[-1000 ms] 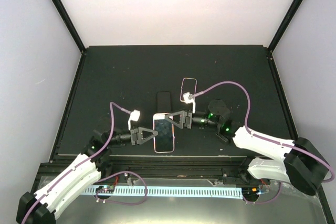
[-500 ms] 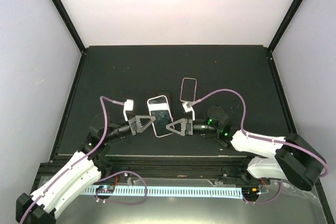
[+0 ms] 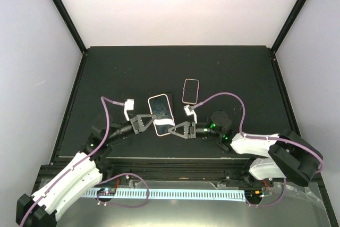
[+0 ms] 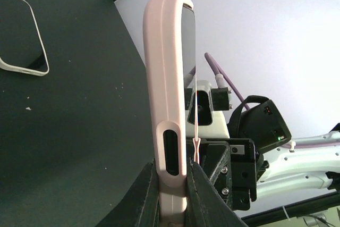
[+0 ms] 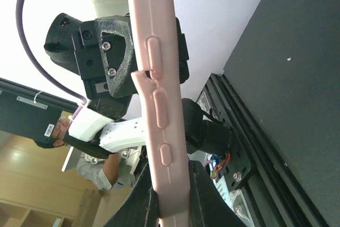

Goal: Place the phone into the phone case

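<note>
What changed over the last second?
The left gripper carried the pink-cased phone away from the arm bases, slightly leftward. The right gripper moved back toward the phone's near right corner and closed on its edge. Unchanged: the left grip, the pale-rimmed case on the table.

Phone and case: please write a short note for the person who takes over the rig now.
Left gripper: shut on the pink phone case, from its left.
Right gripper: shut on the same case, from its right.
Things: the case is held above the table, with the phone partly inside its rim. A second pink-rimmed item lies flat farther back.
Done: phone looks only partly inserted.
Left: the case's edge shows a small split by the buttons; probably finish the seating, then set it down.
</note>
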You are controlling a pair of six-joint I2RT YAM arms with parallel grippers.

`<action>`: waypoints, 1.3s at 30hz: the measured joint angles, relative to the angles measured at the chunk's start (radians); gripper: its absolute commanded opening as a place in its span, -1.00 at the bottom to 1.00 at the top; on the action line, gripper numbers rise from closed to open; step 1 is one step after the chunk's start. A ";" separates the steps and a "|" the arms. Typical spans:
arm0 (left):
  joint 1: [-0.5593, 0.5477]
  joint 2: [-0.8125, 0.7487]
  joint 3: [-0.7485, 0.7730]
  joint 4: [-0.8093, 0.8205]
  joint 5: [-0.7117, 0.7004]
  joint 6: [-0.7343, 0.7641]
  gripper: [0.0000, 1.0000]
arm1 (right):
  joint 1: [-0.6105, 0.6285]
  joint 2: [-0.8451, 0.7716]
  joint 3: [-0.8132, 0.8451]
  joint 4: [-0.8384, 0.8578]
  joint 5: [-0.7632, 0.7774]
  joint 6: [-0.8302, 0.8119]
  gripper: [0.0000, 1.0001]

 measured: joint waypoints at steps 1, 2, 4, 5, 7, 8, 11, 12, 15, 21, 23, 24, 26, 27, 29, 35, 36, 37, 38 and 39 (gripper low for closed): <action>0.000 0.000 0.000 0.001 -0.001 -0.001 -0.97 | 0.000 0.002 -0.002 0.010 0.000 0.002 -0.98; 0.000 0.000 0.002 0.001 -0.002 -0.002 -0.97 | 0.000 0.003 -0.005 0.019 0.000 0.005 -0.98; 0.000 0.006 0.004 0.001 -0.002 -0.003 -0.97 | 0.000 0.006 -0.009 0.032 0.001 0.010 -0.98; 0.000 0.006 0.004 0.002 -0.001 -0.003 -0.90 | 0.000 0.008 -0.010 0.037 0.002 0.014 -0.98; 0.000 0.013 0.004 0.001 0.000 -0.007 -0.67 | 0.000 0.011 -0.016 0.047 0.004 0.024 -0.98; 0.000 0.014 0.004 0.001 0.000 -0.010 -0.57 | 0.000 0.013 -0.019 0.055 0.007 0.031 -0.98; 0.000 0.028 0.004 0.001 0.001 -0.014 -0.25 | 0.005 0.016 -0.031 0.082 0.021 0.060 -0.98; 0.000 0.032 0.004 0.006 0.003 -0.019 -0.19 | 0.007 0.020 -0.034 0.085 0.032 0.074 -0.98; 0.000 0.041 -0.002 0.020 0.009 -0.032 -0.12 | 0.008 0.034 -0.038 0.100 0.057 0.103 -0.98; 0.000 0.059 -0.065 0.085 0.058 -0.078 -0.10 | 0.008 0.045 -0.039 0.099 0.126 0.131 -0.98; 0.000 0.071 -0.083 0.091 0.073 -0.090 -0.16 | 0.008 0.057 -0.039 0.098 0.144 0.135 -0.98; 0.000 0.077 -0.087 0.092 0.079 -0.096 -0.21 | 0.008 0.064 -0.039 0.098 0.148 0.137 -0.98; 0.000 0.084 -0.094 0.098 0.087 -0.105 -0.38 | 0.008 0.079 -0.039 0.098 0.158 0.142 -0.98; 0.000 0.085 -0.095 0.097 0.086 -0.109 -0.49 | 0.008 0.085 -0.039 0.100 0.161 0.146 -0.98; 0.001 0.095 -0.096 0.097 0.084 -0.111 -0.74 | 0.008 0.088 -0.038 0.107 0.163 0.149 -0.98; 0.006 0.125 -0.096 0.090 0.074 -0.119 -0.97 | 0.005 0.098 -0.037 0.104 0.169 0.148 -0.98; 0.006 0.129 -0.096 0.087 0.074 -0.118 -0.97 | 0.005 0.098 -0.037 0.097 0.169 0.147 -0.98; 0.006 0.131 -0.096 0.082 0.074 -0.117 -0.94 | 0.005 0.098 -0.037 0.093 0.170 0.147 -0.98; 0.006 0.130 -0.096 0.078 0.074 -0.117 -0.86 | 0.005 0.098 -0.037 0.089 0.170 0.146 -0.98; 0.006 0.129 -0.096 0.071 0.074 -0.115 -0.74 | 0.005 0.098 -0.037 0.085 0.170 0.145 -0.98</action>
